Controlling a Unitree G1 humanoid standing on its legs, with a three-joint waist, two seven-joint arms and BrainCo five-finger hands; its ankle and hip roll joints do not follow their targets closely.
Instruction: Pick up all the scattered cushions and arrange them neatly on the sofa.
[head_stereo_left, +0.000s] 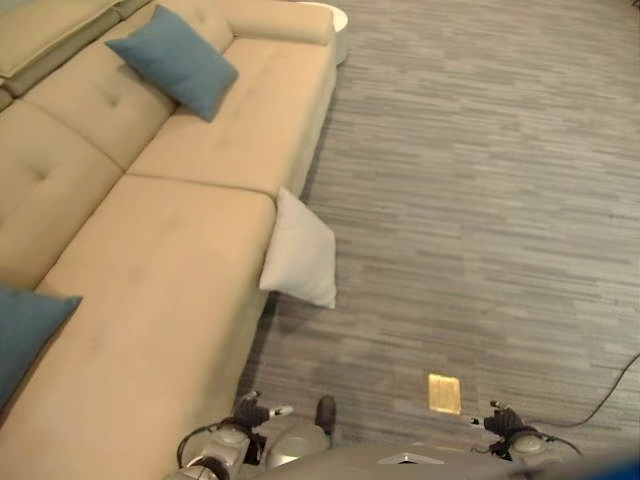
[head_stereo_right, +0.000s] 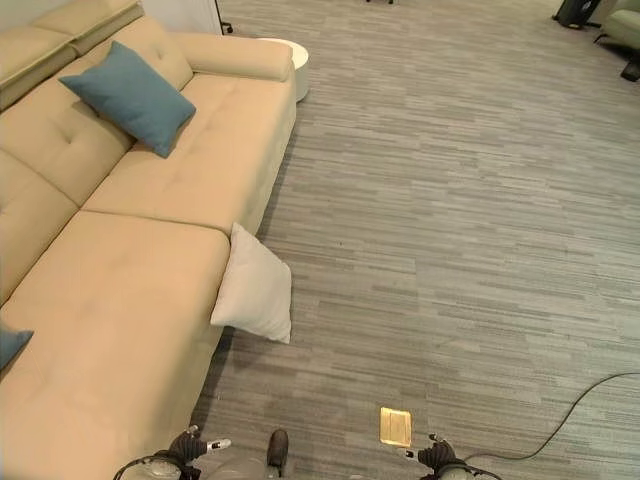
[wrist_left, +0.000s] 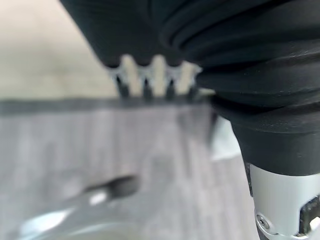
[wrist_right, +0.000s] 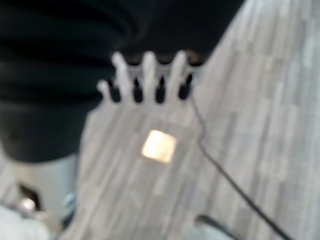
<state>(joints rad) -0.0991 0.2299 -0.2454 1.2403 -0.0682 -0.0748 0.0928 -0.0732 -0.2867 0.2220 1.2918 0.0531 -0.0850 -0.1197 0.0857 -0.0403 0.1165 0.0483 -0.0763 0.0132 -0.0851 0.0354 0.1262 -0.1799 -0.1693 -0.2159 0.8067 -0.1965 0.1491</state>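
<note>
At mid-frame, a plump white cushion (head_stereo_left: 301, 252) leans against the sofa (head_stereo_left: 180, 290), well above both empty, relaxed hands (head_stereo_left: 258, 411) (head_stereo_left: 503, 421).

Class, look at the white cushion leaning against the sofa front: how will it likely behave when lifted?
The white cushion looks plump and soft, so it is probably light and would sag if held by one corner. It leans on the sofa, so a nudge may topple it flat.
</note>
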